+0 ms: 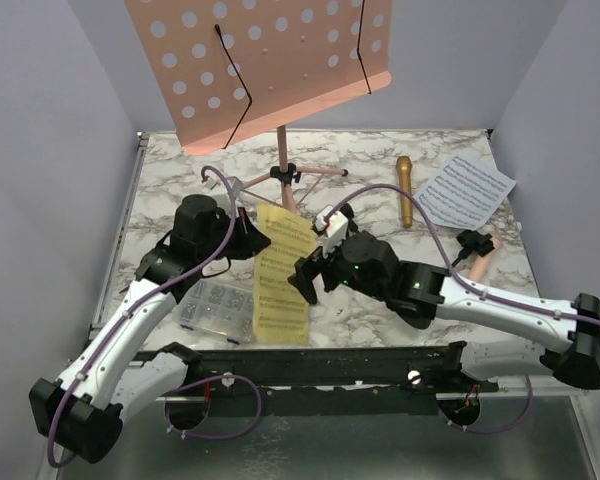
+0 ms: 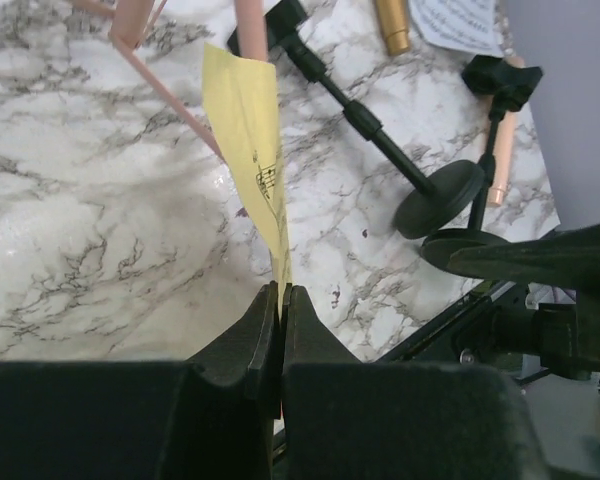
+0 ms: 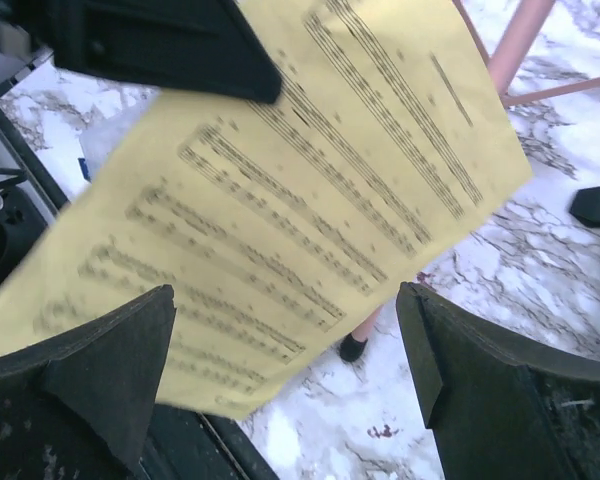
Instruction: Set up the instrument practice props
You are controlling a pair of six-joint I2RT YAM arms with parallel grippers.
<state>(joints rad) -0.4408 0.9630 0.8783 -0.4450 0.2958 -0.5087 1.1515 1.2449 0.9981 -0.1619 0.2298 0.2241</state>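
The pink perforated music rack (image 1: pixel 270 70) stands at the back on its tripod legs (image 1: pixel 285 178). My left gripper (image 1: pixel 258 240) is shut on an edge of the yellow sheet-music page (image 1: pixel 280 275) and holds it up off the table; the left wrist view shows the pinch (image 2: pixel 280 292) and the page (image 2: pixel 248 120). My right gripper (image 1: pixel 308 272) is open beside the page; in its wrist view the page (image 3: pixel 280 190) hangs ahead of the spread fingers (image 3: pixel 110 350). The gold microphone (image 1: pixel 405 190), white page (image 1: pixel 464 188) and pink microphone in a black holder (image 1: pixel 477 247) lie right. A second holder (image 2: pixel 440 195) lies flat.
A clear compartment box (image 1: pixel 215 305) sits on the marble table (image 1: pixel 170 190) under the left arm. Grey walls close in the left, right and back sides. A black rail (image 1: pixel 330 365) runs along the near edge.
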